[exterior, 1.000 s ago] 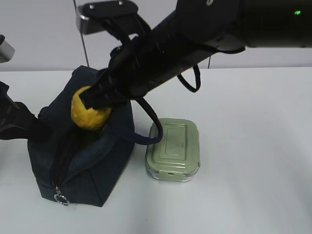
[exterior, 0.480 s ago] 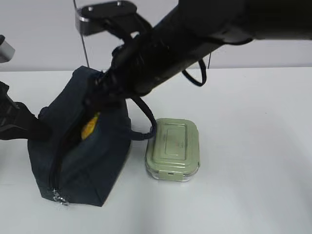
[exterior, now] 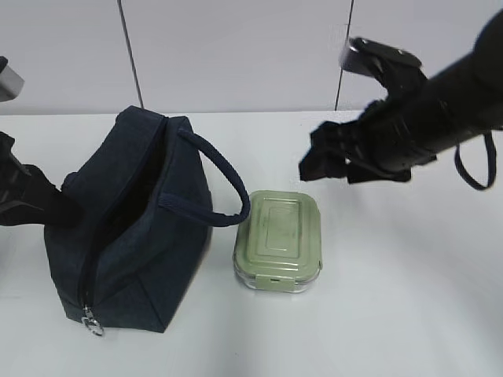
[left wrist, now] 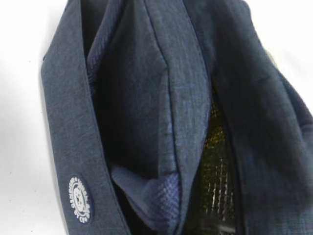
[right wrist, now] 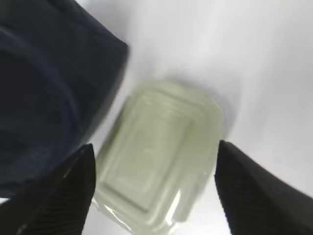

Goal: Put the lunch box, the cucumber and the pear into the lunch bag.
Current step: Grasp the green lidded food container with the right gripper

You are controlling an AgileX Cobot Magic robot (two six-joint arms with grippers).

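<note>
Lunch box (exterior: 278,241) flat on table, long axis running front-to-back, just right of lunch bag (exterior: 130,228). Right gripper (exterior: 334,161) hovers above it, fingers spread wide, empty. Left gripper: can't tell.

The bag (exterior: 130,228) stands open at the top, its zipper slit unobstructed, though a loop handle (exterior: 220,177) arches beside the opening. The lunch box (exterior: 279,239) sits just right of the bag, bare table (exterior: 409,298) around its other sides. The right gripper (exterior: 326,161), jaws spread, hovers above it.
</note>
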